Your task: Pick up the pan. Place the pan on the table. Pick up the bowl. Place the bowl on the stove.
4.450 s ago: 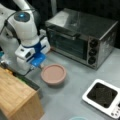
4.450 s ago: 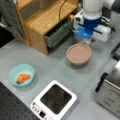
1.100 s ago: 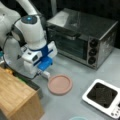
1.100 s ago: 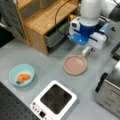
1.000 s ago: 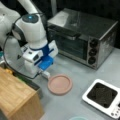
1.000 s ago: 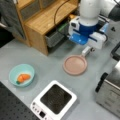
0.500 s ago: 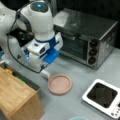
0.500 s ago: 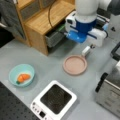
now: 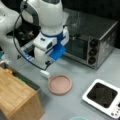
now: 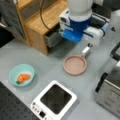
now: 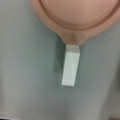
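Observation:
The pinkish-brown pan [image 9: 60,84] [image 10: 75,65] lies flat on the grey table [image 9: 82,72] [image 10: 45,65] in both front views, its white handle pointing toward the arm. My gripper [image 9: 48,65] [image 10: 89,45] hangs open a little above that handle, apart from it and holding nothing. The wrist view looks straight down on the pan [image 11: 77,12] and its handle [image 11: 71,65], with no fingers in the picture. The teal bowl [image 10: 21,75], with an orange item inside, sits at a front view's left. The white stove [image 9: 102,96] [image 10: 55,100] stands with its black burner bare.
A silver toaster oven [image 9: 90,40] [image 10: 110,87] stands behind the pan in one front view and at the right edge in the other. A light wooden box [image 9: 17,100] [image 10: 42,22] with an open drawer stands beside the arm.
The gripper set the pan down on the table, let go of the handle and rose while shifting sideways. The pan has stayed where it was put.

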Controlling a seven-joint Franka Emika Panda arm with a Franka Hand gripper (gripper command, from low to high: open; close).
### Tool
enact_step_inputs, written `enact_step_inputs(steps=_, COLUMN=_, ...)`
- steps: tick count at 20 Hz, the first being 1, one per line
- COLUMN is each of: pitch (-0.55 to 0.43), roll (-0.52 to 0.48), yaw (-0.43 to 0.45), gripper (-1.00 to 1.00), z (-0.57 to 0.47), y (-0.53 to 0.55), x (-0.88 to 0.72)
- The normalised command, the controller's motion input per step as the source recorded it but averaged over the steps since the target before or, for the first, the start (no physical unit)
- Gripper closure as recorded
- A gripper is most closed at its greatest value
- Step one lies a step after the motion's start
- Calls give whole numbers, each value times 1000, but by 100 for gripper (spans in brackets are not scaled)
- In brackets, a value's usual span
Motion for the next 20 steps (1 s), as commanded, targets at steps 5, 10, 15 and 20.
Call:
enact_step_inputs(steps=5, pitch=274, roll=-90, yaw=-15, gripper=-100, z=266, y=-304, x=508)
enact_step_inputs(steps=10, pitch=299, roll=-110, yaw=51, gripper=-100, z=313, y=-444, x=570)
enact_step_inputs(steps=15, pitch=342, roll=-83, yaw=132, gripper=-100, z=297, y=-460, x=591)
enact_step_inputs(steps=20, pitch=385, roll=-87, yaw=155, gripper=-100, z=276, y=-438, x=603)
